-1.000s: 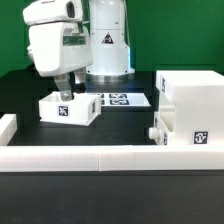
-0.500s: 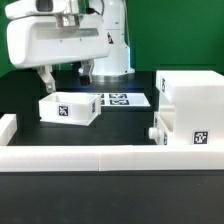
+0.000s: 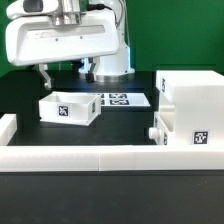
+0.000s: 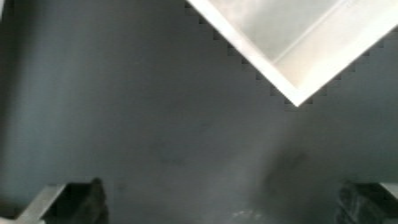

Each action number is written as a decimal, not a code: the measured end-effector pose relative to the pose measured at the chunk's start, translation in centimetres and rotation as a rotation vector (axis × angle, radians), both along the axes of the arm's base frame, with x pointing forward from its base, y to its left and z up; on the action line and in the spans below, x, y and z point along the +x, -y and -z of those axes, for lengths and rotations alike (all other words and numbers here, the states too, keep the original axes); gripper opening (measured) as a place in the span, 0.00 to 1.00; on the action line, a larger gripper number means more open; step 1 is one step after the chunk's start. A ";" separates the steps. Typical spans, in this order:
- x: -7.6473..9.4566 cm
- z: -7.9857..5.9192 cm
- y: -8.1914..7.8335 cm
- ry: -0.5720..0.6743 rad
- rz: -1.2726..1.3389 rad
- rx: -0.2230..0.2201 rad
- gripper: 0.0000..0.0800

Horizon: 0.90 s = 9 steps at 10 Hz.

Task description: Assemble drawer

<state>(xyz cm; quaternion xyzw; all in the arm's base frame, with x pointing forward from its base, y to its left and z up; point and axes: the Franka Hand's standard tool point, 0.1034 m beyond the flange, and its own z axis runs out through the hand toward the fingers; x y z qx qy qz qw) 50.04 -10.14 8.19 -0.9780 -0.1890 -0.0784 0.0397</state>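
A small white open-top tray with a square tag stands on the black table at the exterior view's left. My gripper hangs just above it, open and empty, with one dark finger on each side. The big white drawer shell stands at the exterior view's right. A second small white part sits against its near left side. In the wrist view a white corner, probably of the tray, lies beyond my open gripper, and the dark fingertips show at the frame's corners.
The marker board lies flat behind the tray, beside the arm's white base. A low white rail runs along the front and another rail stands at the exterior view's left edge.
My gripper has risen from the small tray and turned, so its wide side now faces the camera. The tray and the shell have not moved.
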 end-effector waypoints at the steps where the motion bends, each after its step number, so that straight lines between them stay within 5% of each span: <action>1: -0.3 -0.1 -0.3 -0.015 0.135 0.017 0.81; 6: -3.4 1.7 -2.4 -0.078 0.626 0.084 0.81; 9: -3.5 1.9 -2.8 -0.102 0.800 0.125 0.81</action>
